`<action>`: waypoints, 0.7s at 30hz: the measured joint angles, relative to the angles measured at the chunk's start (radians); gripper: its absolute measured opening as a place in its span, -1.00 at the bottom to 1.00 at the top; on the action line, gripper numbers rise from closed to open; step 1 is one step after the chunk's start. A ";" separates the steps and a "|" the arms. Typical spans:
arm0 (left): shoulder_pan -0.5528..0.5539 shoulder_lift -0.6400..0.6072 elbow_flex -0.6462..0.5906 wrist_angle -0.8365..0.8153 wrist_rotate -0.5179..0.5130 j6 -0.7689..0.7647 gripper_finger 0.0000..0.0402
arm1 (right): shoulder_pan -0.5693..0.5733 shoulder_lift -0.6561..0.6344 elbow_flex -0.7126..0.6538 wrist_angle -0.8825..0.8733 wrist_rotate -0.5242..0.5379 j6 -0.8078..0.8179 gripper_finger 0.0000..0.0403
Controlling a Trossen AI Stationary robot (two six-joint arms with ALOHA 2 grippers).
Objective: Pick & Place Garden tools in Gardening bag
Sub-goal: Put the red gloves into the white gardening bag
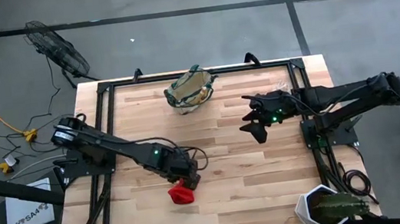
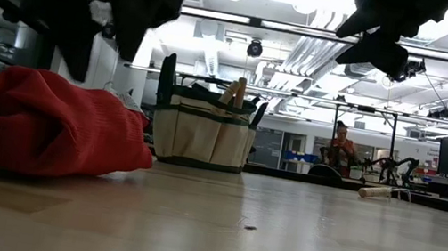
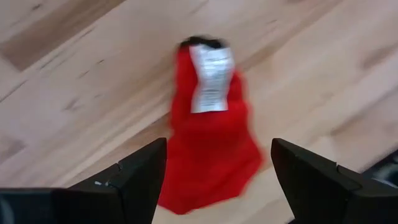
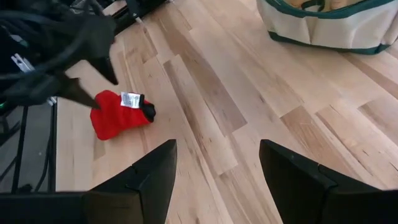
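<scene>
Red fabric piece lies crumpled closest to the low camera, a soft heap flat on the pale wooden table, toward its front and left of centre. A white label shows on its upper side in the left wrist view. Just above it hangs the left gripper, fingers spread wide on either side of the cloth and not touching it — the fabric sits loose on the boards with bare wood all round.

Across the table, the gardening bag stands upright near the far edge, about midway along it, a tan canvas tote with dark green trim. Pale wooden handles poke up out of its mouth. A broad stretch of open planks separates the bag from the red cloth, with nothing lying between them.

On the right side, the right gripper hovers above the table, well apart from both bag and cloth, its fingers spread and holding nothing. From its own wrist camera the bag's lower wall and the red heap both show, with clear board between.

At the table's front right corner sits a spiky green plant in a white pot, right at the edge. One wooden-handled tool lies far off on the right of the table in the low view.
</scene>
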 joint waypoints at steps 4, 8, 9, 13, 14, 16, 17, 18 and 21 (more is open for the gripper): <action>0.000 0.052 -0.001 0.031 0.026 0.000 0.39 | 0.013 0.000 0.000 -0.007 0.003 -0.015 0.10; 0.000 0.097 0.000 0.028 0.042 0.000 0.39 | 0.021 0.004 0.000 -0.014 0.003 -0.019 0.10; 0.000 0.109 -0.002 0.030 0.047 0.000 0.39 | 0.024 0.005 0.000 -0.014 0.003 -0.019 0.10; 0.000 0.133 -0.001 0.065 0.066 0.023 0.39 | 0.026 0.006 0.000 -0.025 0.003 -0.019 0.10; 0.000 0.143 0.002 0.085 0.073 0.027 0.39 | 0.026 0.006 0.000 -0.027 0.003 -0.019 0.10; 0.000 0.157 -0.001 0.084 0.079 0.028 0.37 | 0.026 0.006 0.000 -0.032 0.003 -0.019 0.10; 0.000 0.157 -0.003 0.078 0.092 0.029 0.34 | 0.026 0.006 0.000 -0.032 0.003 -0.019 0.10; 0.000 0.167 -0.001 0.097 0.104 0.032 0.30 | 0.026 0.006 0.000 -0.033 0.003 -0.019 0.10; 0.000 0.181 -0.001 0.109 0.129 0.045 0.12 | 0.026 0.006 0.000 -0.035 -0.001 -0.019 0.10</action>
